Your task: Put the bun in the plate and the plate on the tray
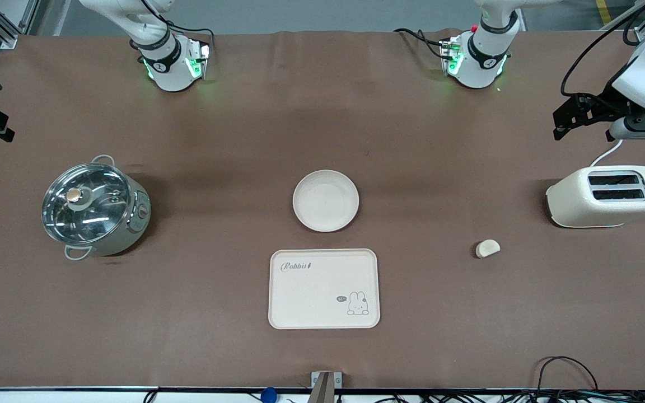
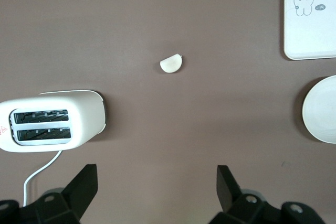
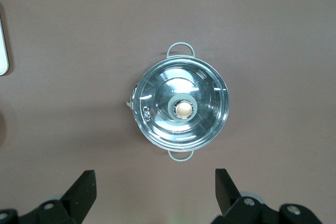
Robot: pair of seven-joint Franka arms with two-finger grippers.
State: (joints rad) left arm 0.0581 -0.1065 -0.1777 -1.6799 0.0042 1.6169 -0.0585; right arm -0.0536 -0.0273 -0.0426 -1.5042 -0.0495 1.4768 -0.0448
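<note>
1. At the right edge of the front frame, the left claw (image 1: 566, 120) is partly cut off, up over the table (image 1: 233, 140) above the toaster (image 1: 605, 197); its wrist view shows the fingers (image 2: 84, 184) spread wide, holding nothing.
2. The right claw (image 3: 152, 192) shows at the left edge of the front frame and at the bottom of its own wrist frame, high over the lidded pot (image 3: 180, 108), wide open and empty.
3. Centre frame, the plate (image 1: 326, 201) sits bare, just above the tray (image 1: 323, 288), a narrow gap between them.
4. Lower right of centre, the bun (image 1: 487, 248) lies alone on open cloth, below the toaster, well apart from the plate.
</note>
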